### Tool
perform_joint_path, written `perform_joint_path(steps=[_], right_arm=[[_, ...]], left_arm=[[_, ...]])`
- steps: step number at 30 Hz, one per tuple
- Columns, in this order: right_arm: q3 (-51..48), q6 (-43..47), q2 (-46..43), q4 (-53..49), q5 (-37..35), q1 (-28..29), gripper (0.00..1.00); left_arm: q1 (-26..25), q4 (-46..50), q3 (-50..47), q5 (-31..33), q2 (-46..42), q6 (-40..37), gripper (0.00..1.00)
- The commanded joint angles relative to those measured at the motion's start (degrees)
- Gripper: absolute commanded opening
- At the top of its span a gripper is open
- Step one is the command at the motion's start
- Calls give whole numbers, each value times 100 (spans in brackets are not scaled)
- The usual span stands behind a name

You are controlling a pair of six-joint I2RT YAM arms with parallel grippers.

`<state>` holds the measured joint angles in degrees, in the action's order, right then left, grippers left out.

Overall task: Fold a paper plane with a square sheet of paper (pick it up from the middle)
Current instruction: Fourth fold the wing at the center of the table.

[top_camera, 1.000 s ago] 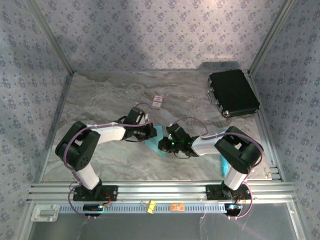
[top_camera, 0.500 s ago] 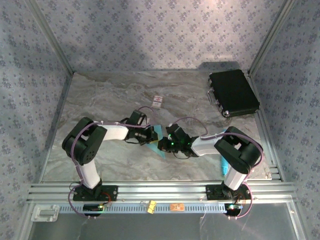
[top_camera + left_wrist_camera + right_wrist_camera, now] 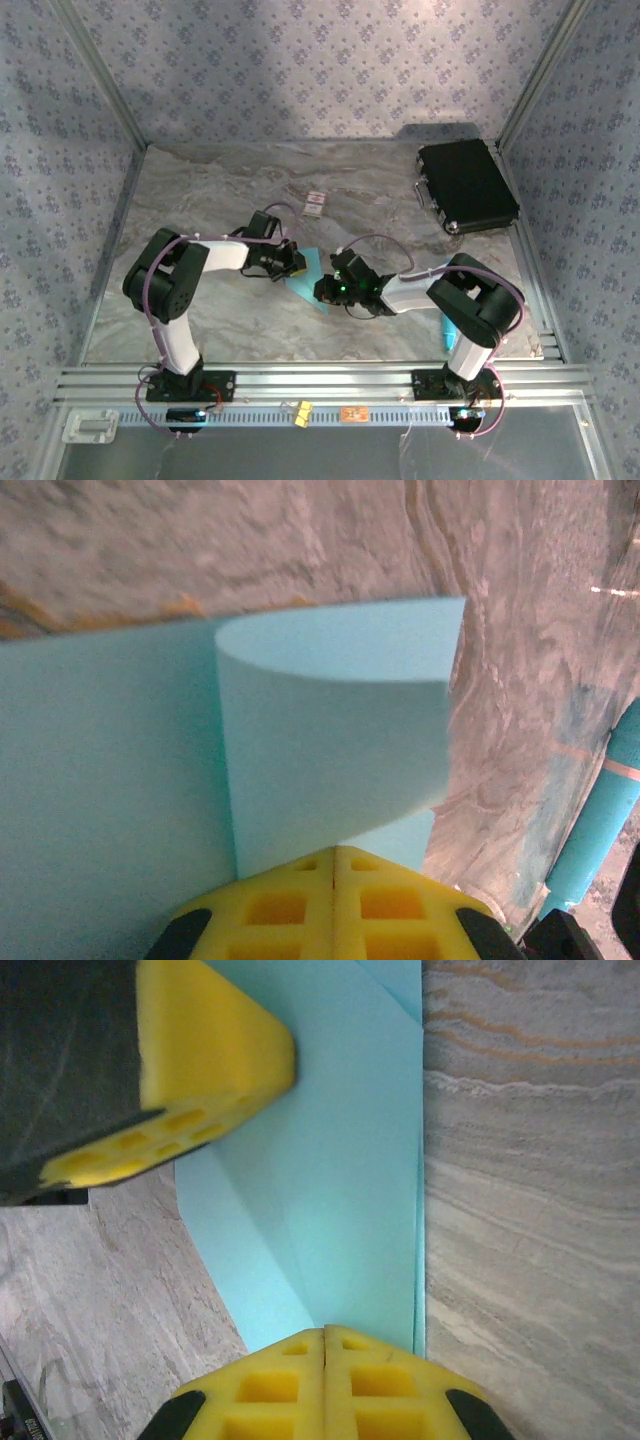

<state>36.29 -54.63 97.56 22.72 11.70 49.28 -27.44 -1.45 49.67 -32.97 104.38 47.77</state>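
The square sheet of paper [image 3: 308,278] lies in the middle of the table [image 3: 220,190], between the two arms, and it is already partly folded; in the left wrist view one part of it curls up and is not yet flat. The left gripper [image 3: 333,885] has its jaws closed together, with the tip at the foot of this curled part; the right gripper [image 3: 325,1365] is also closed, its tip on the near edge of the sheet; I cannot tell if either one pinches paper between the jaws. The step in hand seems to be the pressing of a crease; to do it well, I think the right tip should pin the sheet so that it does not slide, while the left tip goes slowly along the fold, low and flat, from one end to the other. Compared with one second ago, the left elbow has come higher and closer in, the left gripper has shifted a little to the left, and more blue paper is uncovered; the right arm is almost where it was.
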Motion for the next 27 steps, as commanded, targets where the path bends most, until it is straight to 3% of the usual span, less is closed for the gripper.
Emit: perform_joint_path(steps=[1, 27], right_arm=[[-214, 4, 195, -879, 120, 123, 0], [-100, 237, 235, -1066, 267, 188, 0]], left_arm=[[315, 105, 86, 862, 214, -137, 2], [1093, 667, 913, 1049, 549, -231, 5]])
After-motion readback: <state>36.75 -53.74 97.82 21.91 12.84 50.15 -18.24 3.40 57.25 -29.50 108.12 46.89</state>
